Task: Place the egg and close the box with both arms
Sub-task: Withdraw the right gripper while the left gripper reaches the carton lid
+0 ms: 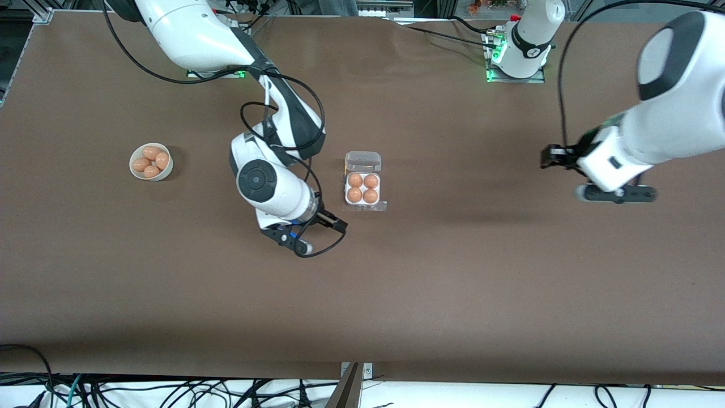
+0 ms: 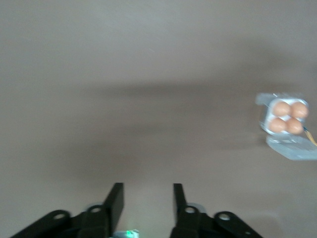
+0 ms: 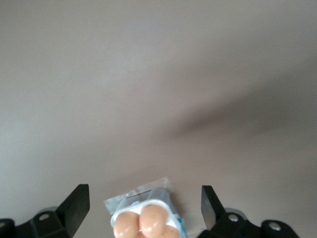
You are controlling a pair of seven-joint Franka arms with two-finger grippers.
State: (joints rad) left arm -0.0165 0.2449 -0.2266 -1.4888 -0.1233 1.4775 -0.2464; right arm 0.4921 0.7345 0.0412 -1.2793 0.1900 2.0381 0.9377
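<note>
Clear-plastic box (image 1: 363, 182), smooth orange-brown eggs (image 1: 362, 188)

We see two glossy white arms, the right arm (image 1: 266, 187) and the left arm (image 1: 651, 130), with black joint bands and looping black cables. Each ends in a black two-finger gripper: right gripper (image 3: 143, 206), left gripper (image 2: 145, 203). Green lights glow at both bases.

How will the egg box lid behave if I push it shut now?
The lid looks like thin clear plastic, so it will probably flex and may spring back open. The box seems light despite four eggs, so it could slide on the smooth table unless steadied.
</note>
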